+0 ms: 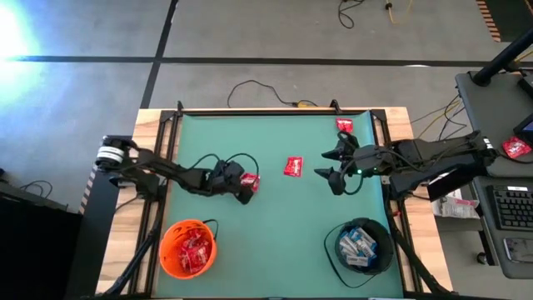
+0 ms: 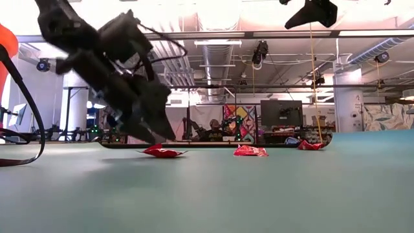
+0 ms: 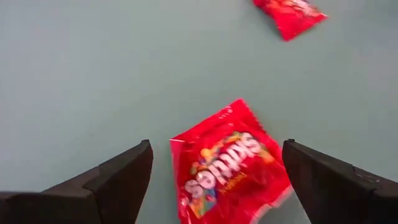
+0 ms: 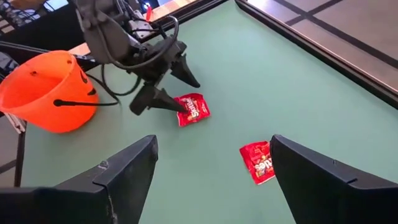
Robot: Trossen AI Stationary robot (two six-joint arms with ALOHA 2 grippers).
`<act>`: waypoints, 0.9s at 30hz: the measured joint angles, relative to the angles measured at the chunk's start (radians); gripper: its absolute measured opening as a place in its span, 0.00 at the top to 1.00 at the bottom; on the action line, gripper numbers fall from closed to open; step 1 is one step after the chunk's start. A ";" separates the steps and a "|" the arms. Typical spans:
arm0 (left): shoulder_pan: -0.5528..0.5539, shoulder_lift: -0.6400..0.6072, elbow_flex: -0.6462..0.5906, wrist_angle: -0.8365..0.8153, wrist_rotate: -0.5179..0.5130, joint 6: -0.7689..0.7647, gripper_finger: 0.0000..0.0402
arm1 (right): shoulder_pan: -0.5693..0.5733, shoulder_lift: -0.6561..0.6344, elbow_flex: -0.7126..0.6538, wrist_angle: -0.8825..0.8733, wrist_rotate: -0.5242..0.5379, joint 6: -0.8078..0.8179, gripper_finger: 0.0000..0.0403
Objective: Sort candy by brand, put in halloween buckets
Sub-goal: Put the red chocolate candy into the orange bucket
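green mat (image 1: 275,225) covers the table, raised black rim all round, wood border outside it. left gripper (image 1: 244,188) is low over the mat's left-centre, fingers (image 3: 118,180) spread apart, a red skittles packet (image 3: 230,163) lying flat on the mat between the tips; can't tell if either finger touches it. readable on the wrapper: "skittles", upright but tilted in the left wrist view.

second red packet (image 1: 292,167) lies mid-mat, well apart from both grippers, bare mat around it. third red packet (image 1: 344,125) sits near the far rim at the right corner, little room on the rim side.

right gripper (image 1: 335,165) hangs above the mat's right side, fingers wide apart, holding nothing; second packet is off to its left.

orange bucket (image 1: 188,247) stands at the near-left edge with red packets inside, wire handle down toward the mat centre. black bucket (image 1: 361,247) stands at the near-right edge with blue-and-white sweets (image 1: 358,246) inside. open mat between the two buckets and across the centre.

one more red packet (image 1: 516,147) lies off the table on the desk at right.
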 joint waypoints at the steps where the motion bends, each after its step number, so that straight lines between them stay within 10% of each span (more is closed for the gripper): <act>1: 0.001 0.017 -0.016 0.045 -0.013 -0.010 0.15 | 0.000 0.001 0.000 0.000 0.000 0.000 0.25; 14: -0.017 0.255 -0.036 0.260 -0.092 -0.002 0.23 | 0.000 0.000 0.023 -0.042 -0.010 0.036 0.26; 27: -0.035 -0.019 -0.038 -0.101 0.055 0.063 0.79 | 0.000 0.000 0.143 -0.090 0.077 -0.046 0.27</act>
